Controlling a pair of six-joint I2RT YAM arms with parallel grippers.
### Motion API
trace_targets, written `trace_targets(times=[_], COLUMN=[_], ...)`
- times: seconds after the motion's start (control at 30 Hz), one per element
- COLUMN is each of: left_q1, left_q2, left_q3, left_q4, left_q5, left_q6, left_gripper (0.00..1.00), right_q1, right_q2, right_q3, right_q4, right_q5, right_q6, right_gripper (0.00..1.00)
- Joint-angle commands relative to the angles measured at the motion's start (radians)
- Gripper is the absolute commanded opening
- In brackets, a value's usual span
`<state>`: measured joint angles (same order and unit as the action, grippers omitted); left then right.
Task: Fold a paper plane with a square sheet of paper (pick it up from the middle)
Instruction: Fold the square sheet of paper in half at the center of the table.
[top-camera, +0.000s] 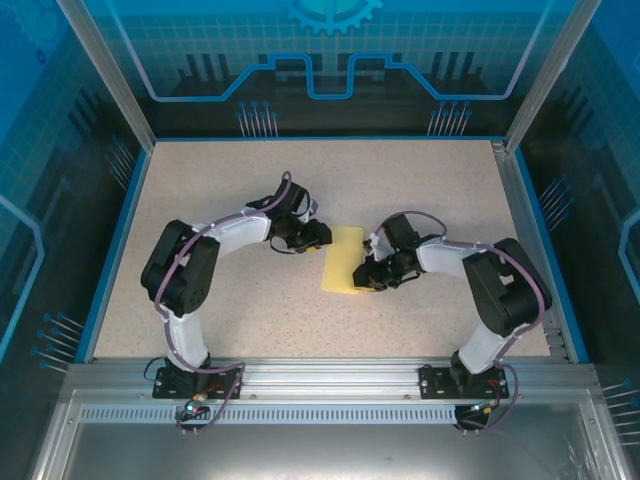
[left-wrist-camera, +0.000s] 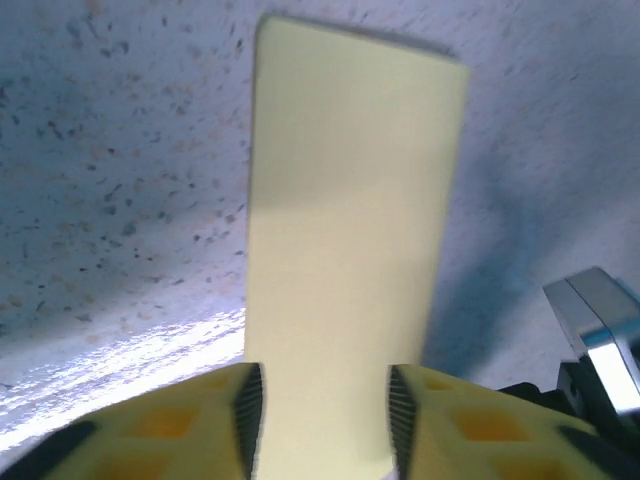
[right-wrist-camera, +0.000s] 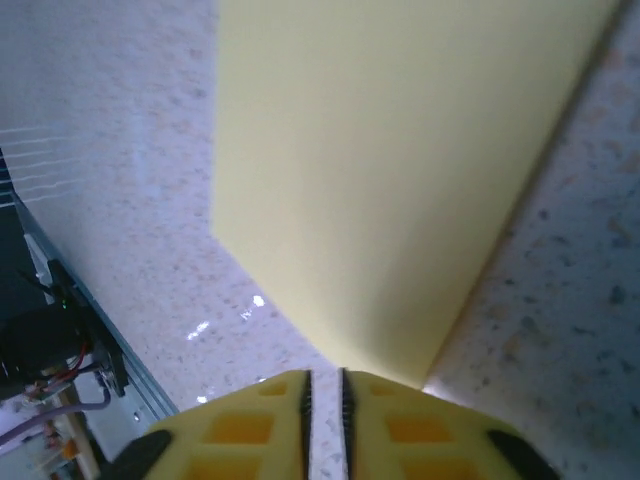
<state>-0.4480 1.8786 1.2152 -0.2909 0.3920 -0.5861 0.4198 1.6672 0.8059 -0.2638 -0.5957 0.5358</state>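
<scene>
Paper (top-camera: 342, 261) on table (top-camera: 420, 190), hands flanking it

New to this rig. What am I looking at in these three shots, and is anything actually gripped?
Two white robot arms are bolted at the near edge of a speckled beige table. The overhead picture comes from a fixed camera above and behind them; the other two come from cameras on each wrist, looking past yellow fingers.

Between the arms lies one thin pale-yellow sheet of paper, here a narrow rectangle, so probably already folded in half.

The left gripper has its jaws apart, with the sheet's near end between them. The right gripper shows a thin gap between its jaws, just short of the paper's corner. Neither one is pinching the paper.
</scene>
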Motion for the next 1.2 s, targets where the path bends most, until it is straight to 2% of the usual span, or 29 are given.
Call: trace_targets(times=[0.0, 0.07, 0.23, 0.53, 1.17], left_q1=[0.024, 0.033, 0.042, 0.043, 0.042], left_q2=[-0.027, -0.019, 0.024, 0.062, 0.081], left_q3=[-0.036, -0.043, -0.027, -0.014, -0.004], left_q4=[0.038, 0.064, 0.101, 0.085, 0.071], left_q5=[0.039, 0.072, 0.145, 0.150, 0.162], left_q6=[-0.039, -0.055, -0.086, -0.085, -0.074], left_gripper=[0.44, 0.47, 0.49, 0.49, 0.49], right_q1=[-0.015, -0.040, -0.050, -0.042, -0.044], right_q2=[-0.092, -0.095, -0.042, 0.069, 0.165], right_q3=[0.056, 0.050, 0.067, 0.144, 0.129], right_q4=[-0.074, -0.069, 0.022, 0.048, 0.042], right_q5=[0.141, 0.225, 0.160, 0.149, 0.169], right_q6=[0.025, 0.083, 0.155, 0.191, 0.173], right_gripper=[0.27, 0.34, 0.39, 0.37, 0.35])
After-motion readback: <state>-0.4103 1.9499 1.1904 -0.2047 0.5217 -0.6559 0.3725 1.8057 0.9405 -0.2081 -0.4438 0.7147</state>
